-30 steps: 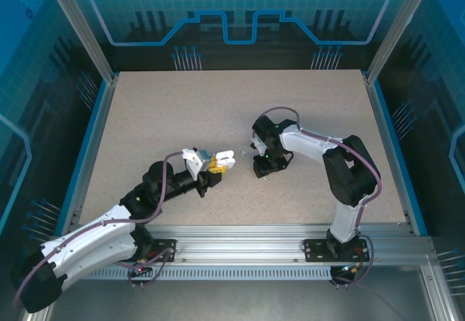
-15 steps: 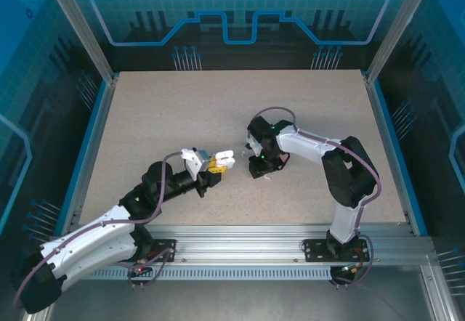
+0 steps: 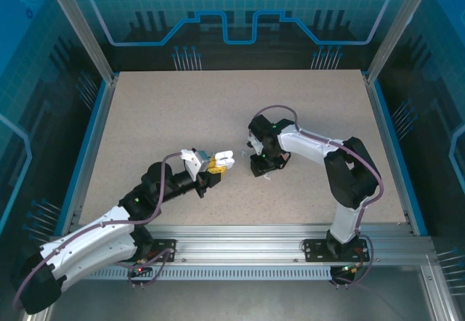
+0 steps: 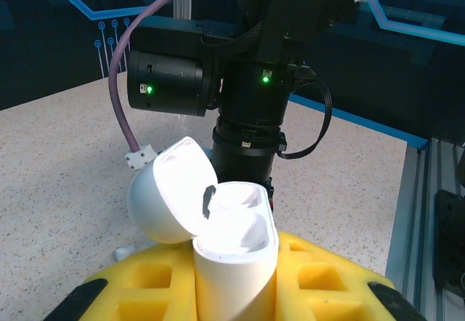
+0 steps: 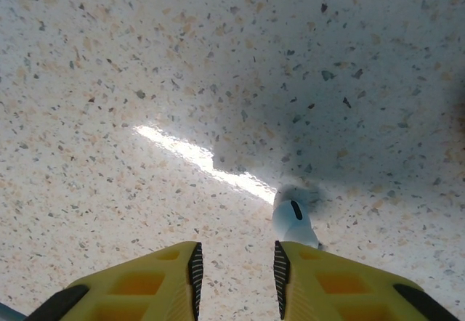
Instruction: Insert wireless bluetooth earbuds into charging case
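Note:
My left gripper (image 3: 216,165) is shut on a white charging case (image 4: 236,263), held upright between the yellow fingers (image 4: 327,277). The case's lid (image 4: 171,197) is hinged open to the left and its wells look bare. The case (image 3: 224,161) sits mid-table in the top view. My right gripper (image 3: 260,170) points straight down at the table just right of the case. Its jaws (image 5: 235,256) stand open just above the tabletop with nothing between them. One white earbud (image 5: 294,219) lies on the table just beyond the tip of the right finger (image 5: 320,277), outside the gap.
The right arm's black wrist (image 4: 254,81) hangs close behind the open case. A small white piece (image 4: 120,252) lies on the table left of the lid. The speckled table (image 3: 182,110) is bordered by blue rails (image 3: 91,147).
The right wrist has shifted slightly left, toward the case. The left arm and the case have stayed still.

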Tool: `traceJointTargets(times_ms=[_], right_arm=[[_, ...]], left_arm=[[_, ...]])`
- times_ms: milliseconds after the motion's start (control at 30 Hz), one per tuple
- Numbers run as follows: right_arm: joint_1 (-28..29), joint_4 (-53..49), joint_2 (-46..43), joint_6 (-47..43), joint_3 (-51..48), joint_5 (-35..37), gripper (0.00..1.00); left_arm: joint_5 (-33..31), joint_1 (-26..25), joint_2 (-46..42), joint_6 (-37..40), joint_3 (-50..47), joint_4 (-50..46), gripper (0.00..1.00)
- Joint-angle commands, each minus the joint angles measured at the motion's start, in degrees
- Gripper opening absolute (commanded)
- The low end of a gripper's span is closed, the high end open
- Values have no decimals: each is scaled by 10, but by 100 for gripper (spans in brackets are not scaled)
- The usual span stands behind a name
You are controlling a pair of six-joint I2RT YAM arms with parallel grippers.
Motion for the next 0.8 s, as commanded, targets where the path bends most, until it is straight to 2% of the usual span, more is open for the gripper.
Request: traceJointTargets(times_ms=[0, 300, 767], right_arm=[[-5, -14, 16, -2, 6, 10, 34], [-17, -22, 23, -8, 3, 41, 34], [-8, -11, -12, -13, 0, 7, 34]], left_arm=[[-8, -2, -10, 14, -7, 2, 12], [-9, -2, -9, 14, -5, 1, 13], [-10, -2, -4, 16, 0, 2, 12]])
